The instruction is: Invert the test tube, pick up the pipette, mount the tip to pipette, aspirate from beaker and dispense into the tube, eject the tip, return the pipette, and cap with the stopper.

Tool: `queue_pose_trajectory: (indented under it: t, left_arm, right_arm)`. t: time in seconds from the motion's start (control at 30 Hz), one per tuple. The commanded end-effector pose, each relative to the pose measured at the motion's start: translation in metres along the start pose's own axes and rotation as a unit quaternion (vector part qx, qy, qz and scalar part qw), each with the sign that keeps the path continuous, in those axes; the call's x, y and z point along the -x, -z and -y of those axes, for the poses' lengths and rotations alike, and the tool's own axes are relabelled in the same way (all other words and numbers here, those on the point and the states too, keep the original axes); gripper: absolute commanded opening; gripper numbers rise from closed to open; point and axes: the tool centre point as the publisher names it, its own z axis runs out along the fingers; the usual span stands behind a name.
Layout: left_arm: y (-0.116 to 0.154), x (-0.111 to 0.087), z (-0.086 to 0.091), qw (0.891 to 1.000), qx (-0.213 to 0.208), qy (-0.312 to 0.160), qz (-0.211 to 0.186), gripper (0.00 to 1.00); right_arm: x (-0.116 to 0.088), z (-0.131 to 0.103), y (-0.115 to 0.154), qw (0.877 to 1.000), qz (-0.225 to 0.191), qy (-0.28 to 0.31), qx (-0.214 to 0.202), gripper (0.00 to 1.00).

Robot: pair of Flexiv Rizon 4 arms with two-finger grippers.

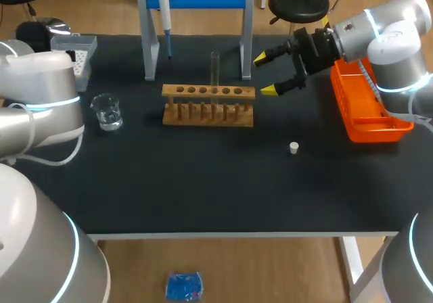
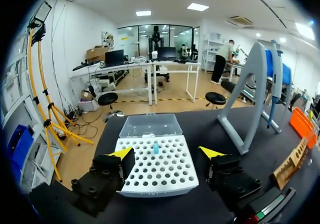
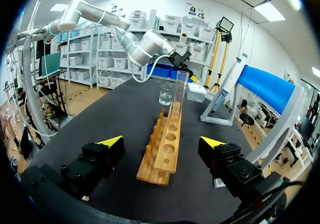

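Observation:
A clear test tube (image 1: 215, 70) stands upright in the wooden rack (image 1: 209, 105) at mid-table. My right gripper (image 1: 269, 73) hangs open just off the rack's right end. In its wrist view the rack (image 3: 167, 144) lies ahead between the wide-apart fingers, with the tube (image 3: 181, 86) towards its far end. The pipette (image 1: 163, 12) hangs on the blue stand. My left gripper (image 2: 165, 154) is open over the white tip box (image 2: 155, 164), which holds one blue tip (image 2: 156, 147). The beaker (image 1: 107, 111) stands left of the rack. The white stopper (image 1: 293, 147) lies to the rack's front right.
An orange bin (image 1: 365, 107) sits at the table's right edge behind my right arm. The pipette stand's grey legs (image 1: 147, 46) rise behind the rack. In the head view the tip box (image 1: 74, 56) is at the back left, partly behind my left arm (image 1: 40, 93).

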Motion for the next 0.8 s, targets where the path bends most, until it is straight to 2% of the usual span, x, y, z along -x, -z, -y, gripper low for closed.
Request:
queue_pose_trajectory:
  t: [0.03, 0.13, 0.17, 0.5, 0.7, 0.8]
  left_arm:
    - [-0.007, 0.002, 0.003, 1.0, 0.007, 0.0, 0.002, 0.74]
    - [-0.01, 0.006, 0.004, 1.0, 0.009, 0.0, 0.004, 0.55]
    - [-0.011, 0.007, 0.004, 1.0, 0.009, 0.0, 0.005, 0.53]
    - [-0.025, 0.008, 0.007, 1.0, 0.015, -0.003, 0.0, 0.51]
    - [-0.03, 0.01, 0.004, 1.0, 0.021, -0.002, -0.001, 0.53]
    - [-0.032, 0.011, 0.004, 1.0, 0.022, -0.002, -0.001, 0.5]
  right_arm:
    - [0.0, -0.001, 0.001, 1.0, -0.001, 0.0, -0.001, 1.0]
    - [0.0, -0.001, 0.001, 1.0, -0.001, 0.0, -0.001, 1.0]
    - [0.0, -0.001, 0.001, 1.0, -0.001, 0.0, -0.001, 1.0]
    - [0.0, -0.001, 0.001, 1.0, -0.001, 0.0, -0.001, 1.0]
    - [0.0, -0.001, 0.001, 1.0, -0.001, 0.0, -0.001, 1.0]
    - [0.0, -0.001, 0.001, 1.0, -0.001, 0.0, -0.001, 1.0]
